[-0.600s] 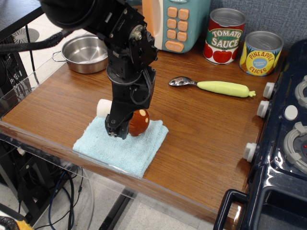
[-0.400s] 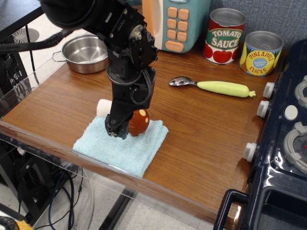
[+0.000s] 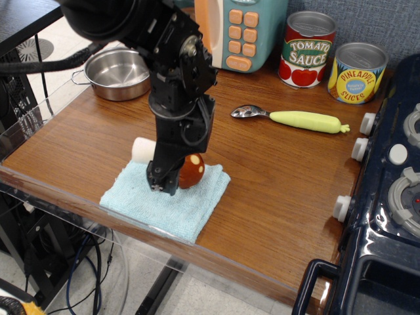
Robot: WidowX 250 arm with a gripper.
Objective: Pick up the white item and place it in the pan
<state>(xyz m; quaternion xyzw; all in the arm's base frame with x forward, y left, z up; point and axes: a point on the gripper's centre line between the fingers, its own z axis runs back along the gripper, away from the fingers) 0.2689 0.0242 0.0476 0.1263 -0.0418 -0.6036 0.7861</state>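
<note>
Observation.image caught the black arm's pincer (image 3: 164,184) lowered onto a light blue cloth (image 3: 164,200) at the near left edge of the wooden counter (image 3: 275,184), set over a toy mushroom (image 3: 191,170) that lay on its side. The mushroom's brown, cream-spotted cap showed just right of the pincer, while its white stem poked out to the left; the arm hid the middle of the toy, so whether the pincer was closed on it or only straddling it could not be told. The steel pan (image 3: 118,72), one thin wire handle visible, stood at the far left of the counter, well apart from the mushroom and partly behind the arm. A spoon (image 3: 292,118) with a pale yellow-green handle lay near the middle right. Along the far edge stood a tomato sauce can (image 3: 308,49) and, to its right, a pineapple slices can (image 3: 357,72), with a teal toy appliance (image 3: 246,29) to their left. White knobs of a dark toy stove (image 3: 387,216) lined the right side.
</note>
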